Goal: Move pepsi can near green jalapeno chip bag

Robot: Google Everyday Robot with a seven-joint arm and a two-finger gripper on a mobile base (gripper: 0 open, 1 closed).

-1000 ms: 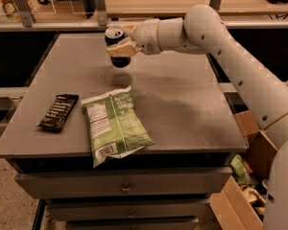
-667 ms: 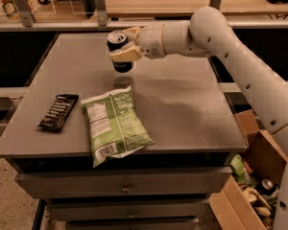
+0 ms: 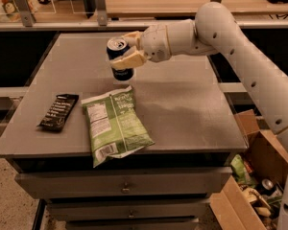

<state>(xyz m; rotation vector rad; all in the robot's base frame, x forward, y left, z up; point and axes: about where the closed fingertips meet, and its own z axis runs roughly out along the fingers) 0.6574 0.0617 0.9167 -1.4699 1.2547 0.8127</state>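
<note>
The pepsi can (image 3: 118, 55) is a dark blue can with a silver top, held upright in the air above the grey table. My gripper (image 3: 128, 51) is shut on the can, with a cream finger across its front and another behind it; the white arm reaches in from the right. The green jalapeno chip bag (image 3: 116, 122) lies flat near the table's front edge, just below and in front of the can. The can hangs a short way beyond the bag's far end.
A narrow black wrapper bar (image 3: 58, 111) lies left of the bag. The grey table (image 3: 192, 114) has drawers below its front edge. A cardboard box (image 3: 252, 186) with clutter stands on the floor at the right. A railing and shelf run behind the table.
The gripper has carried the can toward the front of the table, closer to the chip bag's far end. The bag and black bar have not moved.
</note>
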